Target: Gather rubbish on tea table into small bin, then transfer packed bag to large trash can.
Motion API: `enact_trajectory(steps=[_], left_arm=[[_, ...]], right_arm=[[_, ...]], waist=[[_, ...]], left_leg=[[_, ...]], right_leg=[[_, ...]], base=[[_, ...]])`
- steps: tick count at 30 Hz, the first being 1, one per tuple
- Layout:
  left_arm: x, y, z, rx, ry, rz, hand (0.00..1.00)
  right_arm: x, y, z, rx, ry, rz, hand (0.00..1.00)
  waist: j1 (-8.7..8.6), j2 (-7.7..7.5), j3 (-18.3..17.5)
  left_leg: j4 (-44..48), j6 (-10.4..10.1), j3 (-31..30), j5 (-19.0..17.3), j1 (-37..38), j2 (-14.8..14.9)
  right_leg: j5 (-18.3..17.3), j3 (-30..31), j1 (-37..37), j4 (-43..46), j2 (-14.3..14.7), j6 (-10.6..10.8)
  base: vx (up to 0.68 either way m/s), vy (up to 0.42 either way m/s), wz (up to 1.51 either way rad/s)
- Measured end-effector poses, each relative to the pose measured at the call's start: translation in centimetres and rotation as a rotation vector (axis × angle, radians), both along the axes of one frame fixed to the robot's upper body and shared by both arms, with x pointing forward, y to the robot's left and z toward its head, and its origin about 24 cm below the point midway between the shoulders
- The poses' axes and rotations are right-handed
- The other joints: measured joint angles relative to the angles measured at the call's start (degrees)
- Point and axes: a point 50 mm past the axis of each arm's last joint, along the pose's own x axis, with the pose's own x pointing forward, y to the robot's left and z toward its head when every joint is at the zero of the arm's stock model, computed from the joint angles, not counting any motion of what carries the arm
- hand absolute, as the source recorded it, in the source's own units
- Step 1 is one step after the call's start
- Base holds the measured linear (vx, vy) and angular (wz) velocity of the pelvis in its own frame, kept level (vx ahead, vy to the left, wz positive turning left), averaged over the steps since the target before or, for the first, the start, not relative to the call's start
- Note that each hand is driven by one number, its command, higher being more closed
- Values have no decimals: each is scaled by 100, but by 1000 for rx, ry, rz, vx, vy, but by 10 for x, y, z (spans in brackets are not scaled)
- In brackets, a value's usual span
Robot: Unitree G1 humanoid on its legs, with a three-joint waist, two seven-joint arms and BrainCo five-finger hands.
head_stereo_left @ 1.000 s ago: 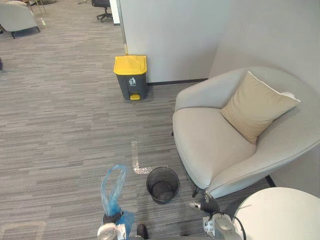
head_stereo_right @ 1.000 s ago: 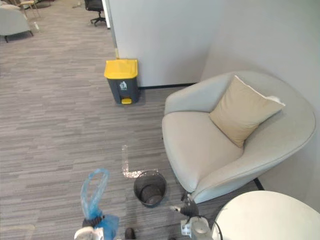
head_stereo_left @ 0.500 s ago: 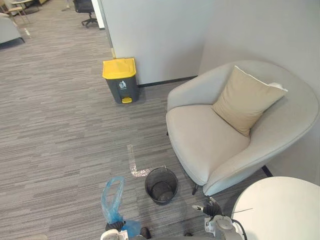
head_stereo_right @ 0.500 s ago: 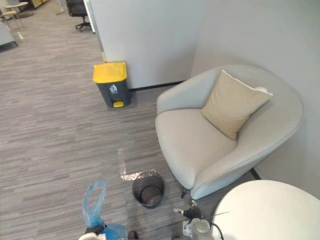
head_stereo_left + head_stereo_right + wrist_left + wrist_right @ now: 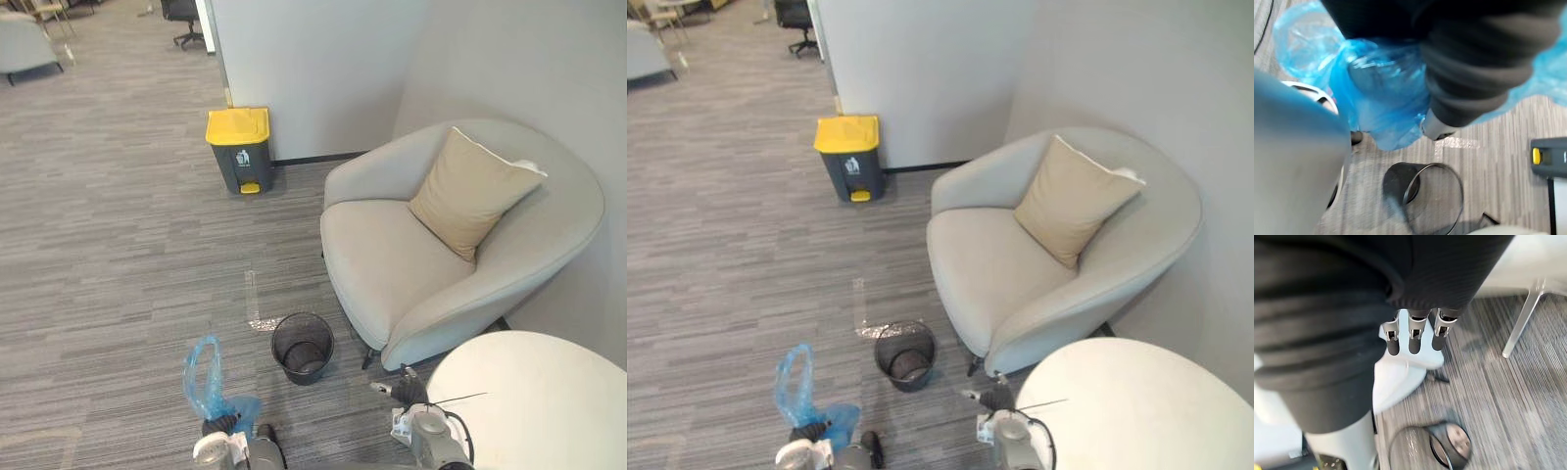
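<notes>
My left hand (image 5: 221, 443) at the lower left is shut on the gathered neck of a blue plastic bag (image 5: 202, 380), whose loops stand up above the fist. Close up in the left wrist view, the blue bag (image 5: 1382, 100) bulges beside the hand's dark cover. The small black mesh bin (image 5: 303, 348) stands on the carpet just right of the bag, with no liner in it. Far off by the wall stands the large grey trash can (image 5: 239, 147), its yellow lid down. My right hand (image 5: 1413, 335) hangs open with straight fingers near the white round tea table (image 5: 534, 406).
A grey armchair (image 5: 392, 269) with a tan cushion (image 5: 472, 193) stands against the wall right of the bin. Grey carpet runs from the bin to the large can. A strip of tape (image 5: 257, 308) marks the floor by the bin.
The whole picture has shifted, so the camera has moved. The blue bag stays in my left hand and sits a little lower in view. The right hand keeps its pose.
</notes>
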Motion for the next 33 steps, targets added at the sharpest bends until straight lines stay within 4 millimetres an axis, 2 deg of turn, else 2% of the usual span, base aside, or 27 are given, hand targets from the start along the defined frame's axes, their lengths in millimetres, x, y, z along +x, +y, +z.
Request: enact_trajectory(steps=[1, 2, 3, 4, 5, 6, 7, 9, 10, 11, 13, 16, 19, 21, 25, 28, 29, 30, 31, 32, 33], left_arm=[[2, -5, 0, -9, -1, -29, 100], [2, -7, 0, -11, 1, -38, 100], [1, -6, 0, -9, 0, -27, 100], [5, -2, 2, 2, -15, -24, 100], [7, 3, 4, 14, -29, -11, 100], [7, 5, 4, 19, -30, -6, 100], [6, 5, 4, 19, -27, -7, 100], [7, 4, 4, 16, -26, -12, 100], [7, 4, 3, 14, -21, -18, 100], [11, 5, 4, 22, -29, -29, 100], [5, 14, 1, 59, 9, -70, 100], [0, 12, -2, 74, 41, -127, 100], [-4, 16, -5, 90, 74, -146, 100], [-10, 19, -7, 96, 98, -149, 100], [-13, 20, -8, 98, 109, -147, 100], [-13, 23, -8, 102, 107, -134, 100], [-12, 26, -7, 110, 103, -130, 100], [-8, 26, -6, 103, 92, -120, 100], [-9, 23, -6, 97, 93, -113, 100], [-9, 22, -7, 99, 95, -106, 100], [-6, 22, -6, 100, 86, -106, 100]], right_arm=[[1, -1, 0, -7, 1, -2, 0], [0, -4, 0, -16, 9, -7, 0], [-2, -4, -2, -16, 23, -11, 0], [-3, 0, -3, -5, 29, -13, 0], [-4, 2, -5, -1, 43, -20, 0], [-5, 2, -7, -1, 53, -20, 0], [-6, 1, -7, -6, 55, -23, 0], [-9, -1, -8, -11, 63, -36, 0], [-11, -3, -9, -9, 68, -50, 0], [-14, -3, -11, -5, 80, -63, 0], [-24, 5, -18, 25, 127, -76, 0], [-29, -1, -21, 18, 149, -101, 0], [-33, 1, -26, 21, 186, -95, 0], [-33, 0, -26, 19, 188, -96, 0], [-32, -2, -26, 12, 192, -98, 0], [-28, -4, -24, 13, 181, -116, 0], [-29, -7, -24, 2, 183, -124, 0], [-28, -12, -24, -23, 182, -112, 0], [-27, -14, -23, -34, 178, -108, 0], [-29, -14, -23, -36, 175, -111, 0], [-30, -12, -23, -31, 176, -113, 0]], waist=[[-2, 104, 28], [-30, 183, 61], [-53, 149, 80], [-75, 30, 136], [-56, -88, 182], [-78, -161, 194], [-123, -175, 199], [-144, -166, 195], [-149, -89, 184], [-124, -214, 216], [-193, -432, 82], [-235, -405, 30], [-225, -337, 12], [-231, -292, 34], [-209, -283, 46], [-183, -439, 111], [-191, -538, 134], [-189, -507, 186], [-174, -483, 243], [-211, -378, 247], [-234, -336, 297]], left_leg=[[-206, -46, -85, 192, -3, -15], [-404, -153, -119, 120, -5, -27], [-573, -412, -95, -215, 5, -130], [-490, -342, -79, -267, 0, -206], [71, -62, -100, -313, -29, -307], [847, 113, -100, -498, -9, -362], [1257, 125, -88, -993, 55, -363], [1709, 59, 26, -1759, 153, -204], [1723, 80, 222, -2040, 138, -101], [1693, 129, 225, -2003, 84, -218], [649, 263, 89, -1535, 323, -769], [-613, 339, -118, -945, 725, -1226], [-1060, 343, -266, -698, 889, -1348], [-1269, 385, -304, -564, 963, -1389], [-1299, 463, -414, -510, 967, -1400], [-1248, 556, -391, -697, 990, -1574], [-1073, 582, -374, -890, 968, -1672], [-968, 652, -440, -985, 962, -1684], [-834, 681, -569, -1113, 973, -1682], [-640, 760, -728, -1227, 1005, -1633], [-453, 816, -868, -1377, 1066, -1535]], right_leg=[[-4, -138, -22, -54, 34, -168], [-20, -310, -99, -57, 31, -273], [33, -466, -120, -108, -71, -369], [82, -528, -120, -176, -220, -377], [152, -577, -159, -178, -396, -347], [209, -642, -177, -185, -553, -287], [269, -690, -193, -215, -627, -225], [399, -831, -294, -259, -708, -90], [435, -939, -296, -227, -704, -1], [455, -948, -328, -204, -759, 9], [523, -939, -307, -622, -916, -29], [841, -928, -153, -1132, -798, -97], [1017, -954, -38, -1384, -751, -75], [1090, -991, 33, -1510, -729, 47], [1051, -1150, 128, -1577, -721, 75], [741, -1310, 92, -1263, -984, 227], [684, -1413, 115, -977, -1166, 368], [622, -1385, 39, -484, -1268, 396], [711, -1269, -237, 227, -1340, 243], [918, -1021, -595, 1052, -1349, -105], [894, -664, -894, 1684, -1247, -224]], base=[[-363, -109, 37], [-432, -64, 50], [-341, 1, 55], [-278, 54, 48], [-231, 69, 45], [-220, 79, 41], [-192, 133, 44], [-149, 237, 45], [-68, 243, 42], [-34, 210, 41], [-36, 166, 46], [-38, 151, 51], [27, 96, 27], [55, 23, 13], [36, -17, 15], [100, 46, 24], [217, 44, 40], [173, 46, 40], [162, 92, 39], [199, 120, 51], [279, 119, 61]])
